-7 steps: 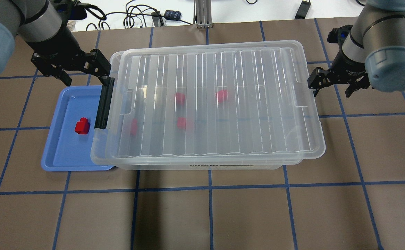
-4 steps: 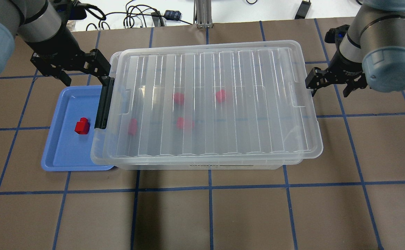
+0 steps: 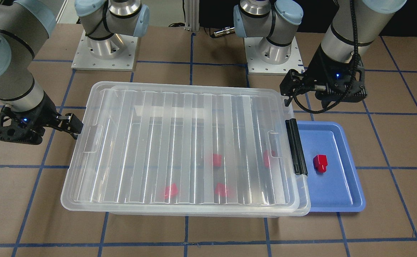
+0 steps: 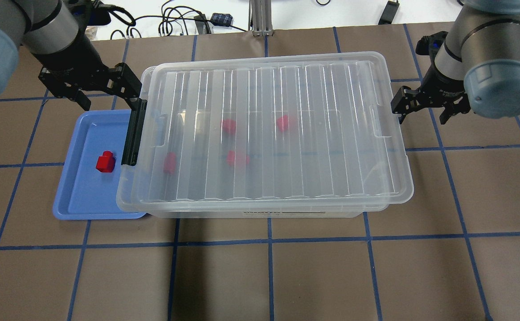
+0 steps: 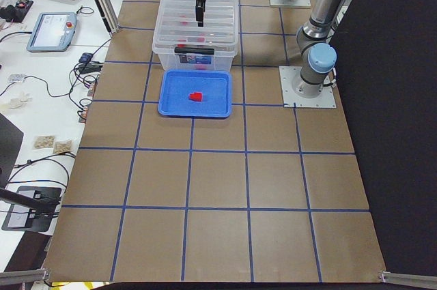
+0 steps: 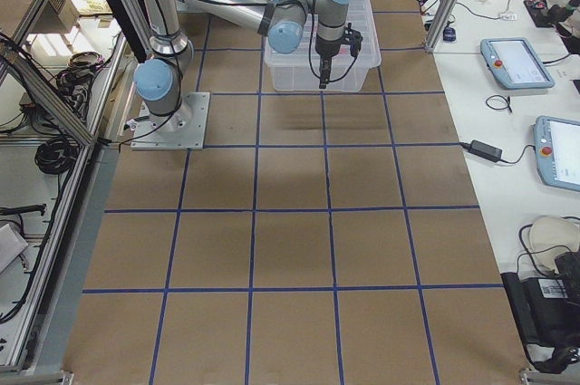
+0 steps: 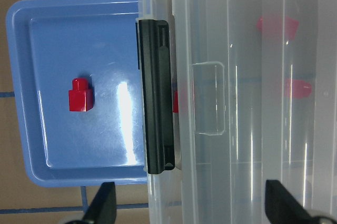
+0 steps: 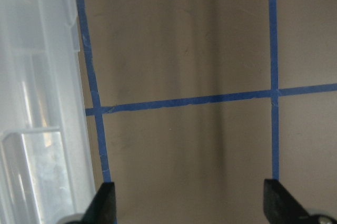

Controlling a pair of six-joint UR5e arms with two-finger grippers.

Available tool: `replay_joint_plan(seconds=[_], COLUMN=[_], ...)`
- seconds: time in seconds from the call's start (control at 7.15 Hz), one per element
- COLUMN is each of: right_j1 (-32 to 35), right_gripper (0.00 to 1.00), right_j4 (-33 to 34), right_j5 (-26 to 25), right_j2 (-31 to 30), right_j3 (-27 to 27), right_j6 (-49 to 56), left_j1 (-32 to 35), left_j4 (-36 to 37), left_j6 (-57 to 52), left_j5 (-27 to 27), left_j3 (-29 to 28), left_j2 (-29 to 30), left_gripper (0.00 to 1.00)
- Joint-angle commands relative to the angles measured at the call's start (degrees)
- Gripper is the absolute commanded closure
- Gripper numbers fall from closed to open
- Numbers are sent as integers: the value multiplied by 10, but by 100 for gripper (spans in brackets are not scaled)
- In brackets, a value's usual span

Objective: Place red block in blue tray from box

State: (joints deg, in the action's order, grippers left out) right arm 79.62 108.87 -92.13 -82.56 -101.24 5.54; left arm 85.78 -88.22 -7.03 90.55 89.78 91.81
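The box [image 4: 260, 210] is a clear bin with its ribbed lid [image 4: 268, 89] lying on it, slightly askew. Its black latch bar [image 4: 133, 133] overhangs the blue tray [image 4: 79, 196]. One red block [image 4: 105, 162] lies in the tray; it also shows in the left wrist view [image 7: 80, 95]. Several more red blocks [image 4: 285, 122] show blurred through the lid. My left gripper [image 4: 108, 96] is open and empty, with its jaws well above the latch end. My right gripper [image 4: 422, 113] is open and empty, with one finger [image 4: 399, 106] against the lid's right edge.
The box's left end overlaps the tray's right rim. Cables and an aluminium post [image 4: 260, 18] lie past the table's far edge. The arm bases [image 3: 104, 46] stand behind the box. Side tables hold tablets [image 6: 517, 63].
The right gripper has moved left against the lid's right edge and the lid has slid a little left on the box. The left gripper has barely moved.
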Motion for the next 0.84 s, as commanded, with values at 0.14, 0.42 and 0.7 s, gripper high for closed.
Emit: replay_joint_plan(seconds=[0.14,0.42,0.7], right_j1=[0,17,74], right_gripper=[0,0,0], right_j4=[-65,-166,-197], right_j5=[-1,9,7], right_j2=[-29,-58,-55], right_j3=[67,130,164], right_j6=[0,-17,-97], left_j1=[0,-1,-1], left_j4=[1,1,0], left_j6=[0,-1,-1], left_j5=[0,1,1], left_j3=[0,-1,-2], left_j2=[-1,-1,-1], left_gripper=[0,0,0])
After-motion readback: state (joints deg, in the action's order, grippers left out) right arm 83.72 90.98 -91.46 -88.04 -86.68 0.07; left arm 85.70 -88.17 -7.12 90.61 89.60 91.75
